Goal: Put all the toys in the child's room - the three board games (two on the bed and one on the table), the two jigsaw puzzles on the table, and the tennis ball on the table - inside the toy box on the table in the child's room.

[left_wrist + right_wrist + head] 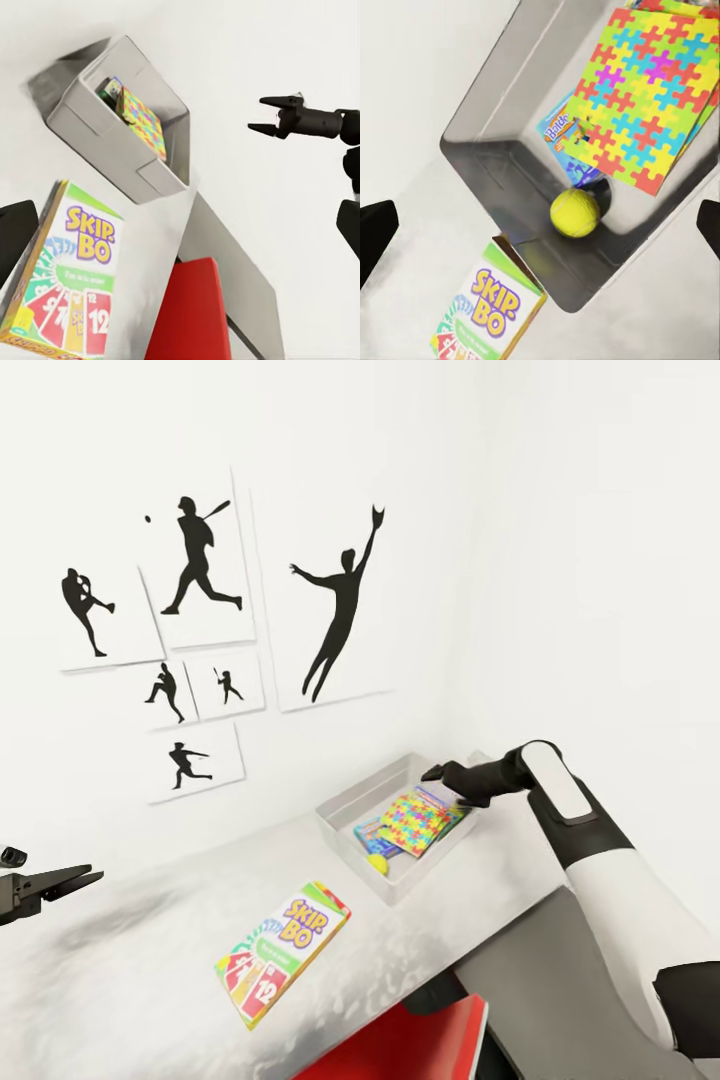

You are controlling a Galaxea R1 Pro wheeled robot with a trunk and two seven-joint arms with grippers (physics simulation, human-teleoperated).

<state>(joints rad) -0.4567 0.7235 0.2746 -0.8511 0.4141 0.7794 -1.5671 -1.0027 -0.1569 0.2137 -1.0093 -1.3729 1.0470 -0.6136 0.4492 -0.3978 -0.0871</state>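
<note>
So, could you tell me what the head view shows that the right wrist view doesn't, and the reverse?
Head view alone: the baseball silhouette pictures on the wall, the left gripper hovering open at the table's edge, the right gripper open above the toy box, and a red object below the table.

Right wrist view alone: the lettering on a blue box partly covered by the jigsaw puzzle.

Both: the toy box, the jigsaw puzzle, the tennis ball inside it, and the Skip-Bo game lying on the table outside it.

glossy card Skip-Bo box (283, 953), matt grey toy box (345, 818)
</note>
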